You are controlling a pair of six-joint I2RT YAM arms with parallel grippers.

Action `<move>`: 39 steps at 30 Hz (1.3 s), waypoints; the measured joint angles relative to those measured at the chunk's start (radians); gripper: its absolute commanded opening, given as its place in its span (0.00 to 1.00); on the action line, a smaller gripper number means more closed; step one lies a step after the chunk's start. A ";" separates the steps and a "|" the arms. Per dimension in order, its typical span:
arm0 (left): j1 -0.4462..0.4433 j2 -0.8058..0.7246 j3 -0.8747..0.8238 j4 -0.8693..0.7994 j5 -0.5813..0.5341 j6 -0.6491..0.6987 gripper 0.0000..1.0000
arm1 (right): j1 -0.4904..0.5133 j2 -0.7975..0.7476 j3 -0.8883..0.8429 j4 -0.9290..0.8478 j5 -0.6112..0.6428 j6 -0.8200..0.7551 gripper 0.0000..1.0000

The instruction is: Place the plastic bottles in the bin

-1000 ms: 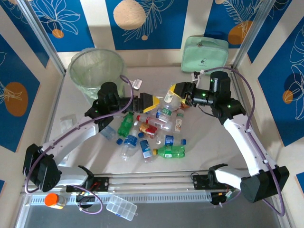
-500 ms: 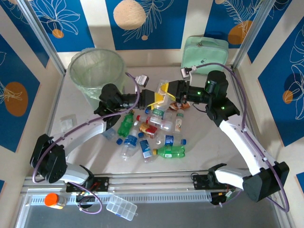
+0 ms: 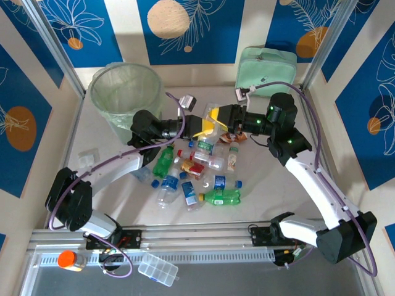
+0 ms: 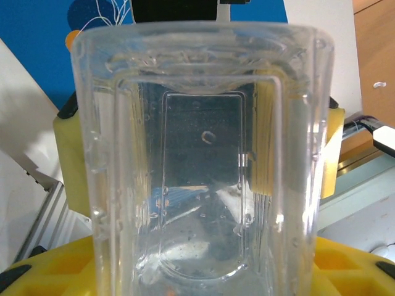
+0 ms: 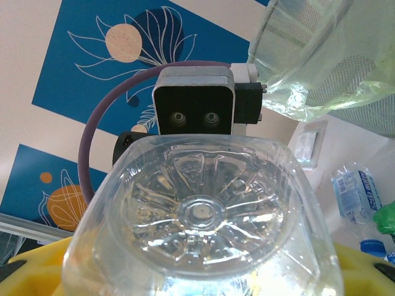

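Right gripper (image 3: 220, 118) clamped on one clear bottle (image 5: 200, 216), left gripper (image 3: 201, 126) around it (grip unclear); one bin (image 3: 115, 117).

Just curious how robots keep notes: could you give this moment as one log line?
right gripper: shut on bottle | left gripper: around same bottle, grip unclear | bin: bottle not in yet

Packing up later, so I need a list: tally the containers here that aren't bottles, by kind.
Bin: 1
Mint-green zippered case: 1
Orange-capped jar: 1
Clear compartment box: 1
Total: 4
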 measured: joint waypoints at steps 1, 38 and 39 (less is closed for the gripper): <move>0.000 0.000 0.000 -0.005 0.002 0.005 0.42 | 0.001 0.000 0.000 -0.001 0.000 -0.002 0.63; 0.339 -0.023 0.667 -1.499 -0.992 0.932 0.07 | -0.156 -0.179 0.119 -0.792 0.357 -0.318 0.90; 0.353 0.001 0.684 -1.508 -1.013 0.932 0.07 | -0.156 -0.182 0.120 -0.796 0.361 -0.323 0.90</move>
